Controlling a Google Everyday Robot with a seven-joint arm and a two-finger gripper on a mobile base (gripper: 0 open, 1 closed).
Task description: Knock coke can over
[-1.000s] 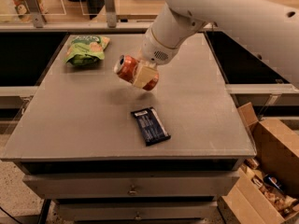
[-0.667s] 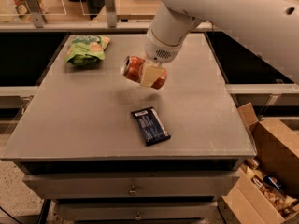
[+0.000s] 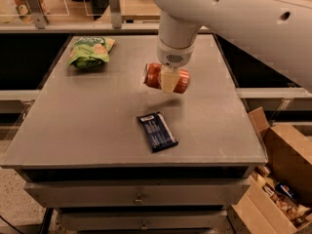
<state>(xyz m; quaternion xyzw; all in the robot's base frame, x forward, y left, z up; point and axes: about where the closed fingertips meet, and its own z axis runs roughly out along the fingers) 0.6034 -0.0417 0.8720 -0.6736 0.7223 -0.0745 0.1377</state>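
Red-orange and lying sideways in mid-air: noted the coke can (image 3: 153, 75) at the fingers of the gripper (image 3: 168, 84), over the centre-right of the grey table (image 3: 73, 130). Saw one pale finger (image 3: 169, 78) flat over the can's near side. Took the other to be behind it, hidden. Spreading open around the can, then, not closed narrow.

Compared with a second back: carried rightward over the table, further from the green chip bag (image 3: 90, 50). Rolled from a slant to nearly level, silver end pointing left. Brought the white wrist (image 3: 174, 56) more upright above it as well. Left the dark-blue snack bar wrapper (image 3: 157, 131) and the bag lying where they were.

Judged clear of the surface, going by a faint shadow (image 3: 165, 101) on the table just beneath and apart from the can. Cannot tell the gap more closely than that.

Meaning for the task: already turned onto its side, but only between the opening fingers, not resting on anything. Counted as unfinished until laid or dropped on the tabletop.

Next, probably: finish letting go, back away. Worth watching: round body, likely to roll once freed, toward the wrapper or toward the right edge, with cardboard boxes (image 3: 287, 179) on the floor beyond. Advisable to release low and gently, long side against the table.
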